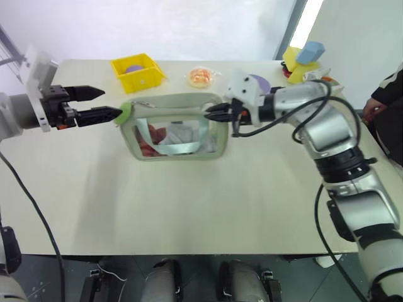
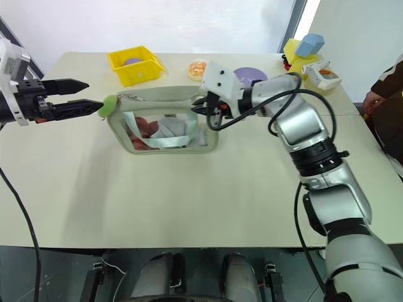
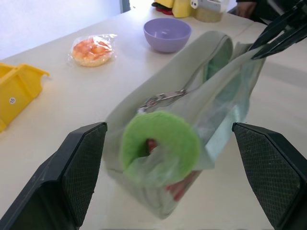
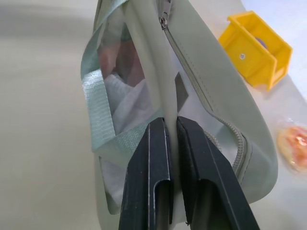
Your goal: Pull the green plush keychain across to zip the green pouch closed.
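On the table [image 1: 189, 201], green pouch [image 1: 176, 104] holding red contents, right gripper [image 1: 209, 113] jaws pinching it, left gripper [image 1: 101, 104] jaws wide.

Sage green pouch [image 1: 176, 129] upright mid-table, clear window; lime plush keychain [image 1: 125, 112] at its left end.

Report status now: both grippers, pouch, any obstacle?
Left gripper open just short of lime-green fuzzy keychain. Right gripper shut on sage-green soft pouch edge. No obstacle seen.

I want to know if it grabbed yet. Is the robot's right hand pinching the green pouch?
Touching. The right wrist view shows the right gripper shut on the pouch edge.
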Robot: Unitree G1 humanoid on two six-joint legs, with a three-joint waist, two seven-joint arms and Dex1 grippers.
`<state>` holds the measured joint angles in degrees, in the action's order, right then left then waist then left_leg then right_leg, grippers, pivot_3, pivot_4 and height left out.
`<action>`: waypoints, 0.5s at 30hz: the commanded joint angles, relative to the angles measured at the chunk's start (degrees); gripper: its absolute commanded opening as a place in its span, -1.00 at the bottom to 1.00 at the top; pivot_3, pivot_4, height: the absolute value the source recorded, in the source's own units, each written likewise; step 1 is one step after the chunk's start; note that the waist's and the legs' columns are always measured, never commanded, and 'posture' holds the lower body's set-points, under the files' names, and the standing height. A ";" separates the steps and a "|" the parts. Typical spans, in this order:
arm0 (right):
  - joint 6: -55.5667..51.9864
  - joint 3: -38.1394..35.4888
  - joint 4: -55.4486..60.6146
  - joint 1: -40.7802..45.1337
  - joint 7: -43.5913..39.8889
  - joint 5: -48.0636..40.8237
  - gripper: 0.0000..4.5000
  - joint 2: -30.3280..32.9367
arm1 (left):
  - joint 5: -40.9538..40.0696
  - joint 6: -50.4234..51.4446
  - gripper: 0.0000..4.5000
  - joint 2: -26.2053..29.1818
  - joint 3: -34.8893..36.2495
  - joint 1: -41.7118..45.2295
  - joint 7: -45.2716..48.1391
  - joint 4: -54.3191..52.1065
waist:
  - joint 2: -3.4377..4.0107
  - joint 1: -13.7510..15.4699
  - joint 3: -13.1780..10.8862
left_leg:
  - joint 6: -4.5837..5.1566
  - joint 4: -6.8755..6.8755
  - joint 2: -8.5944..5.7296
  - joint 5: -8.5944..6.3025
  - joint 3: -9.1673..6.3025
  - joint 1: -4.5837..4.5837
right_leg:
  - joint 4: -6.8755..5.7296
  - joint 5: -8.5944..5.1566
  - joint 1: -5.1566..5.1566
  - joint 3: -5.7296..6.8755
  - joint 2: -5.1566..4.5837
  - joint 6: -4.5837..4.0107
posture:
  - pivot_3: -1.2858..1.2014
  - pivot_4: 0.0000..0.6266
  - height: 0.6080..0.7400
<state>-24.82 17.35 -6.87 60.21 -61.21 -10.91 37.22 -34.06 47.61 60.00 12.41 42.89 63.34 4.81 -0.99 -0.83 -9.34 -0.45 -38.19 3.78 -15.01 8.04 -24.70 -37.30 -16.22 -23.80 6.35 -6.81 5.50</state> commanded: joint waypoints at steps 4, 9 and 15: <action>0.24 -3.11 0.59 -2.33 -1.50 -0.73 -0.97 -0.61 | 0.84 -2.55 1.00 0.13 0.02 1.84 0.03 0.48 | 0.00 -0.18 0.00 | -0.03 0.00 0.01 0.02 0.00 0.01 | 0.00 0.00 -0.01 0.00 0.00 0.00 | 0.03 -0.52 0.98; -6.63 -5.26 3.38 -2.17 -0.34 -3.67 -0.65 -3.66 | 1.05 -2.74 1.00 0.25 0.09 1.80 0.24 0.58 | 0.00 -0.41 0.00 | -0.05 0.00 0.02 0.03 0.00 0.02 | -0.03 0.00 -0.02 0.00 0.02 0.00 | 0.03 -0.52 0.98; -7.34 -4.16 5.74 -3.30 -0.90 -3.17 -0.65 -4.78 | 0.90 -2.38 1.00 0.36 0.05 1.74 0.15 0.10 | 0.01 0.09 0.00 | -0.06 0.00 0.02 0.04 0.00 0.01 | -0.04 0.00 -0.01 0.00 0.02 0.00 | 0.03 -0.52 0.98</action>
<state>-32.76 13.70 -3.14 56.98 -61.86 -13.98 32.35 -33.10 45.74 59.44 11.57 43.07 63.51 5.78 -0.98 -0.74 -9.35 -0.51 -38.21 3.80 -14.97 8.02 -24.69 -37.34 -16.23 -23.80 6.35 -6.79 5.50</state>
